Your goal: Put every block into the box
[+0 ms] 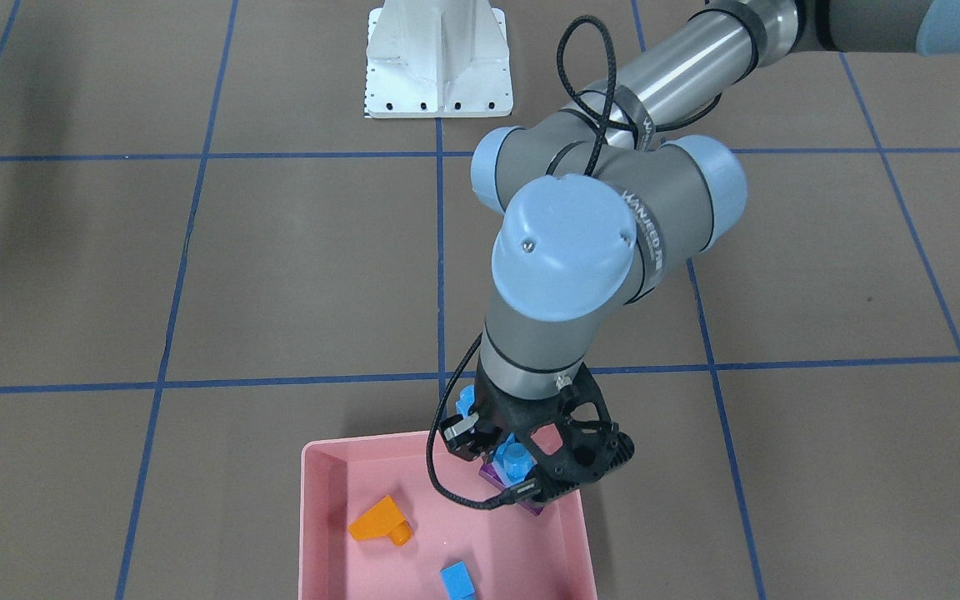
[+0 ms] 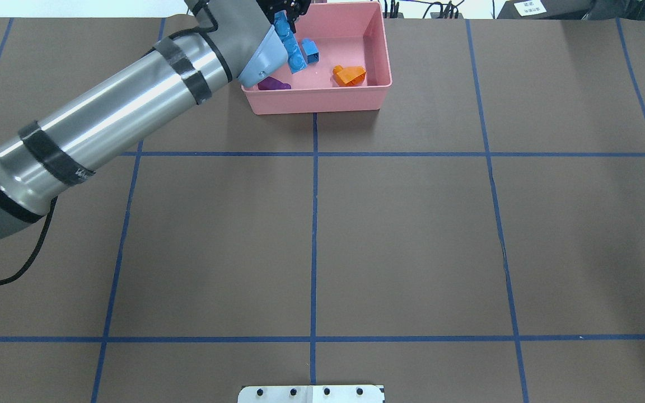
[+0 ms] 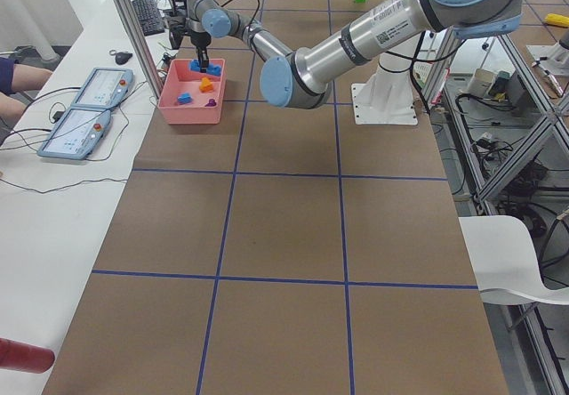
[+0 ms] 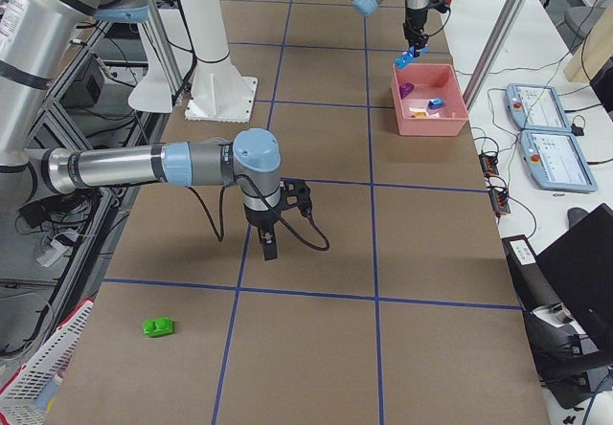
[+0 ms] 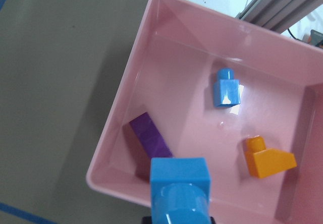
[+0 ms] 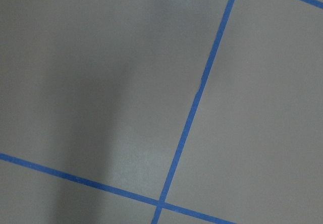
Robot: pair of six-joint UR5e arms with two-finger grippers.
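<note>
My left gripper [image 1: 501, 454] is shut on the long blue four-stud block [image 2: 290, 46] and holds it above the near-left part of the pink box [image 2: 317, 102]. The held block fills the bottom of the left wrist view [image 5: 180, 191]. In the box lie the orange sloped block [image 5: 268, 161], the purple block [image 5: 151, 141] and the small blue block [image 5: 226, 88]. The green two-stud block [image 4: 158, 326] lies on the table far from the box, at the robot's right end. My right gripper [image 4: 268, 246] hangs over bare table; I cannot tell whether it is open or shut.
The white metal base [image 1: 438, 67] stands at the robot's side of the table. Blue tape lines [image 6: 199, 90] cross the brown table. Tablets [image 3: 84, 119] and cables lie on the side table beyond the box. A red-and-white basket [image 4: 38, 368] is near the green block.
</note>
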